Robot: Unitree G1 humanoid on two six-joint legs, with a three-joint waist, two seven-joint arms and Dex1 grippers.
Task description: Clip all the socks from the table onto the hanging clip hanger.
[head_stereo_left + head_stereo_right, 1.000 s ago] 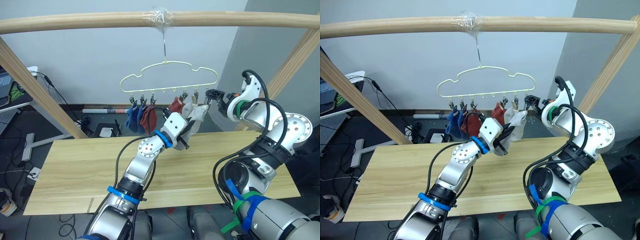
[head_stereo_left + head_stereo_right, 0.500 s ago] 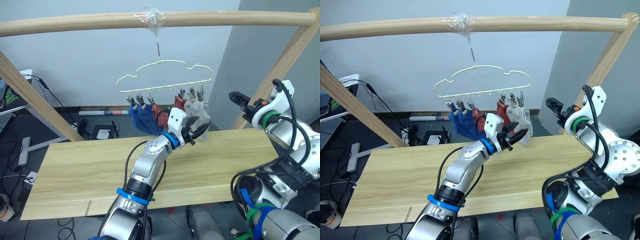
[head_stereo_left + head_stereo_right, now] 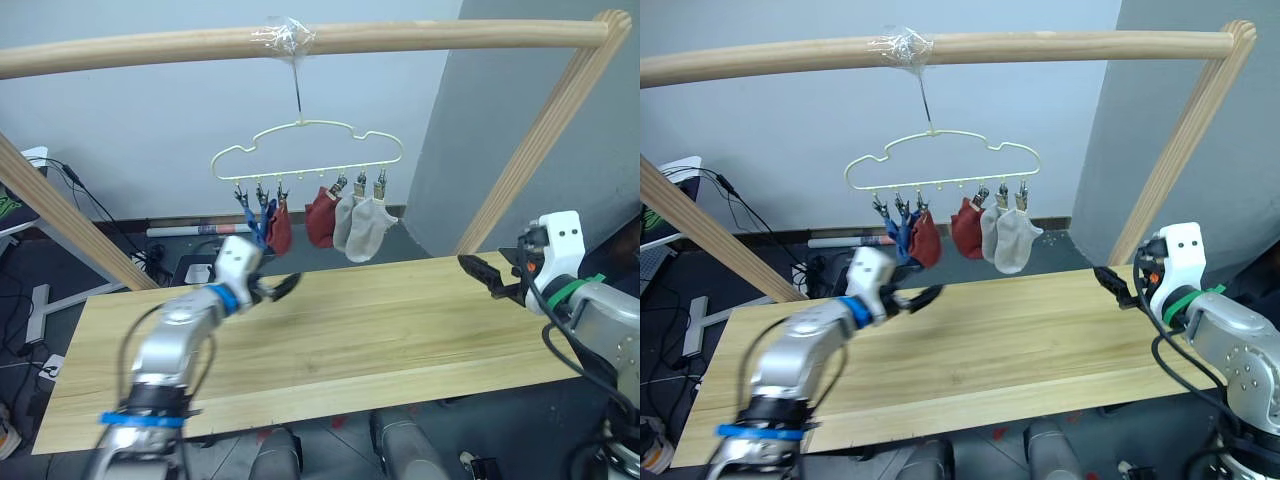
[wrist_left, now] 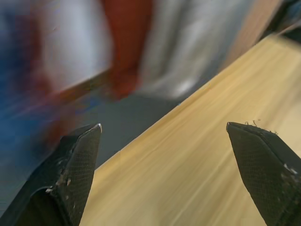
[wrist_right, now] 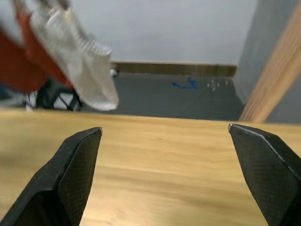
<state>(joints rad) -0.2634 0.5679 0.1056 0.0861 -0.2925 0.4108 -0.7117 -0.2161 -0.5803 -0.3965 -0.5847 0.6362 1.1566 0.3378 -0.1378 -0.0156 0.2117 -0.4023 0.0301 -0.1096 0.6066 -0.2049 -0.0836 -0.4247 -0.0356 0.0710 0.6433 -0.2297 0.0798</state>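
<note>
The pale yellow-green clip hanger [image 3: 305, 150] hangs by its hook from the top pole. Several socks are clipped along it: blue [image 3: 258, 222], rust red [image 3: 281, 228], a second rust red [image 3: 322, 220] and two light grey [image 3: 368, 232]. My left gripper [image 3: 281, 288] is open and empty, low over the table [image 3: 390, 330], below the blue and red socks and apart from them. Its wrist view shows the spread fingers [image 4: 75, 174] over bare wood. My right gripper [image 3: 482, 272] is open and empty at the table's far right edge, well right of the hanger. A grey sock [image 5: 87, 77] shows beyond it.
A round wooden pole frame spans the scene: a top pole [image 3: 300, 40], a slanted right post [image 3: 530, 140] and a slanted left post [image 3: 60, 210]. Cables and equipment lie on the dark floor [image 3: 190, 265] behind the table.
My left gripper opened off the grey sock, which now hangs clipped, and dropped back left over the table. My right gripper drew away to the right and down from the hanger. The camera also shifted.
</note>
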